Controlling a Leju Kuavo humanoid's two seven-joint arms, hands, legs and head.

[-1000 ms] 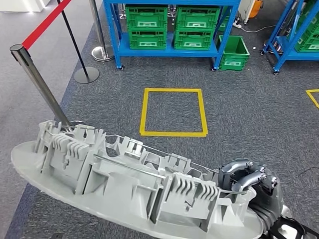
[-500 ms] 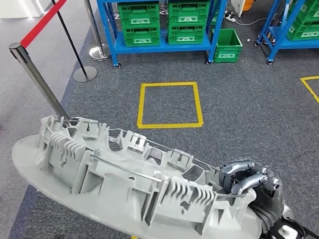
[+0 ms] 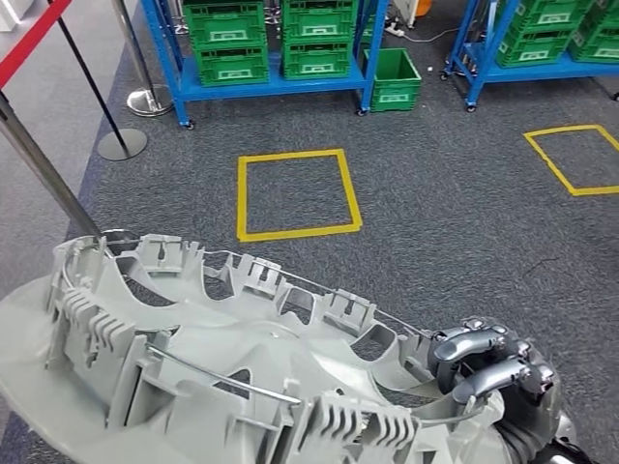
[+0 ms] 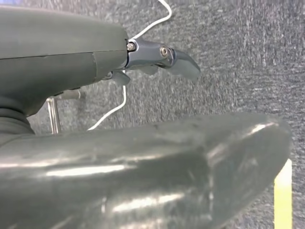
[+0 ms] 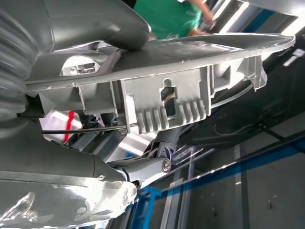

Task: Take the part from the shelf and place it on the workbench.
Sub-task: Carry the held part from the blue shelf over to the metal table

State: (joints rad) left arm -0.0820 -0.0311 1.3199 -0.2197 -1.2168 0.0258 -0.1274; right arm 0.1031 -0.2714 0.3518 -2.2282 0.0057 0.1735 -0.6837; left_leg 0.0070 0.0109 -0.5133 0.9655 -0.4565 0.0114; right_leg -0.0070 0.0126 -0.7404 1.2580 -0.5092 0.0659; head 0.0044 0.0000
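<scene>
Grey carpet with a yellow taped square (image 3: 297, 193) lies ahead of me. My right hand (image 3: 496, 372) grips the long grey part (image 3: 219, 377) at its end, fingers curled over its edge; the left hand (image 4: 107, 119) I can't judge.

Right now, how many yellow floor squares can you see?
2: one full yellow square straight ahead beyond the grey part, another yellow square cut off at the right edge. More may lie outside view.
</scene>
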